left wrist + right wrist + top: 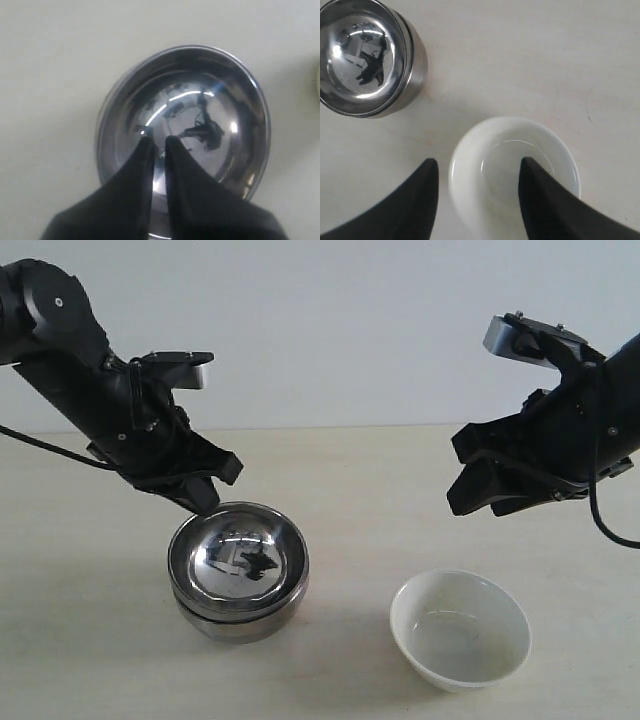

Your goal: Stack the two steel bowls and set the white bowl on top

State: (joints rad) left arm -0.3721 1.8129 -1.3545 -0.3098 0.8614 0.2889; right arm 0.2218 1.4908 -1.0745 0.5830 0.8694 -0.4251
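The two steel bowls (238,570) sit nested on the table left of the middle. The plain upper one (220,100) rests inside the lower one, whose wall (417,65) shows below its rim. My left gripper (200,506) hangs just over the stack's back-left rim. It is shut (159,141) with nothing between its fingers. The white bowl (460,630) stands alone on the table to the right, upright and empty. My right gripper (470,502) hovers above and behind it, open. In the right wrist view its jaws (477,162) stand either side of the white bowl's (510,145) near rim, well above it.
The pale table (350,490) runs back to a plain white wall. A stretch of bare table about a hand wide separates the steel stack from the white bowl. A black cable (40,445) trails from the left arm.
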